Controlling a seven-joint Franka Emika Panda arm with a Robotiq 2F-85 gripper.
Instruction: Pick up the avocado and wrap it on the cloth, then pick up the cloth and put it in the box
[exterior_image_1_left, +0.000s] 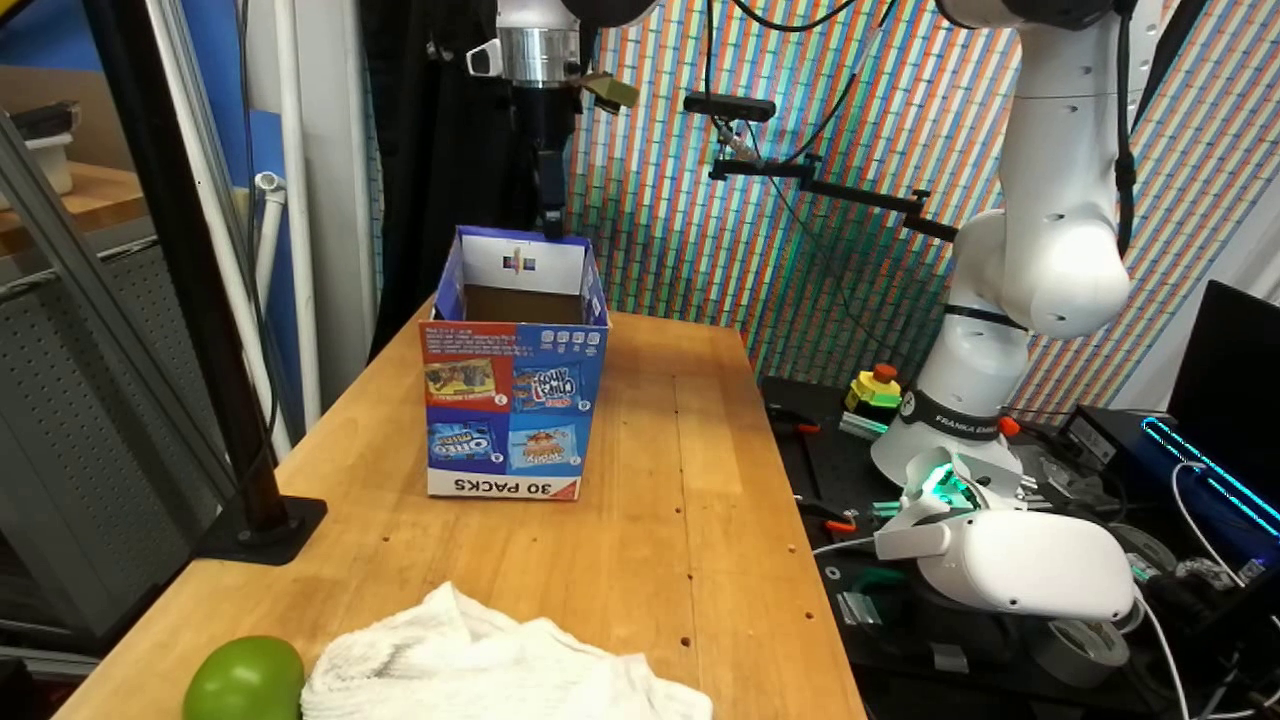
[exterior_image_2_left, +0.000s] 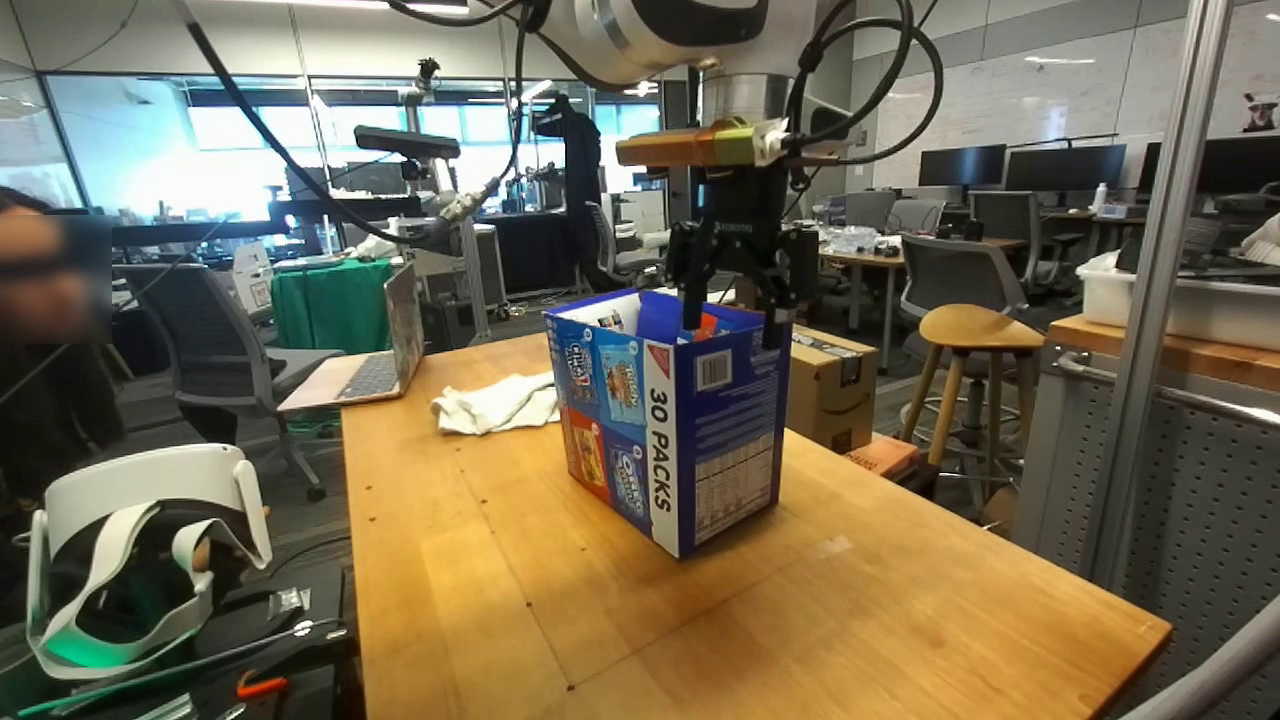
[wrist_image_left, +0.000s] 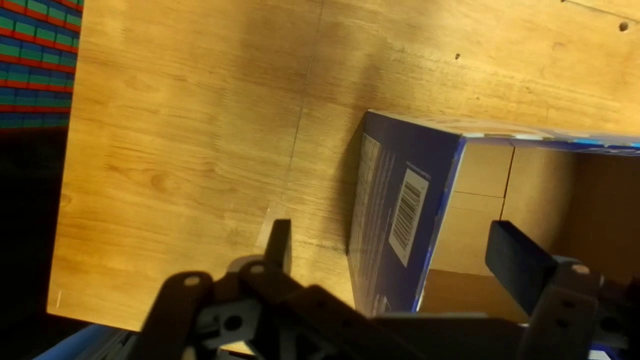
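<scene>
Fingers (wrist_image_left: 520, 265): two, spread wide | one box (exterior_image_2_left: 668, 425) close by | one avocado (exterior_image_1_left: 245, 680) beside one cloth (exterior_image_1_left: 500, 670)

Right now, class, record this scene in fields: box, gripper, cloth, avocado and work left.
box: upright on the table, open at the top
gripper: open, holding nothing; fingers either side of the barcode wall in the wrist view
cloth: white, rumpled, on the table
avocado: green, beside the cloth in an exterior view; touching or apart unclear
work left: avocado not yet wrapped, cloth not yet in the box
</scene>
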